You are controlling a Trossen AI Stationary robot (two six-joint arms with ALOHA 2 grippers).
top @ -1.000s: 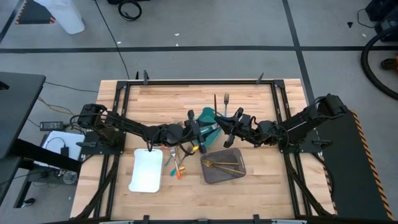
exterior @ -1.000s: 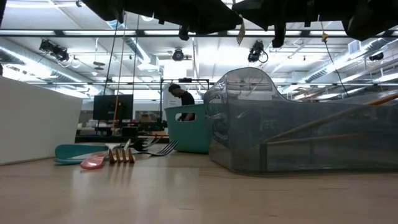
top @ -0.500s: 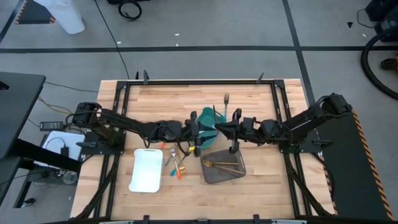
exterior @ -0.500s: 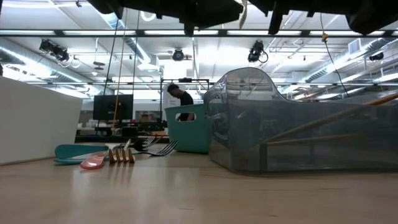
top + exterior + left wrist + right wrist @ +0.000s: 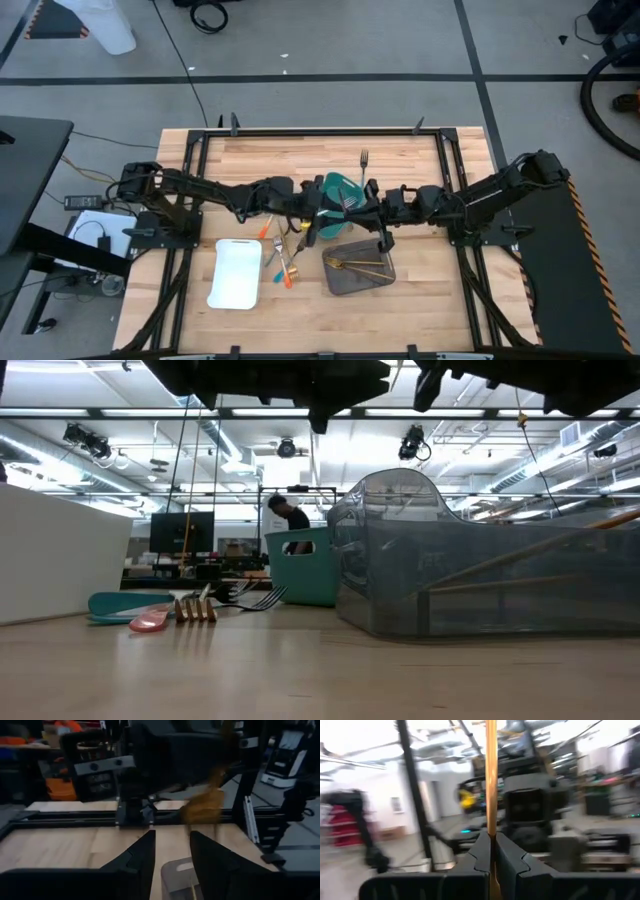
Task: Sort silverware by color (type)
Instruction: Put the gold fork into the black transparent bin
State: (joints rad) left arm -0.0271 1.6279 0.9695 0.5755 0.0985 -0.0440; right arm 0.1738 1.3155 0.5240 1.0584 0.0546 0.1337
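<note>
Overhead, both arms crowd the teal tray — grey tray beside.

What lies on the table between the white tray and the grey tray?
In the high view, loose forks lie on the wood between the white tray and the grey tray.

Robotics lab: framed test table, monitors.

You get even overhead light and soft shadows from above; ceiling lights glare in the low view, and both wrist views are heavily motion-blurred.
</note>
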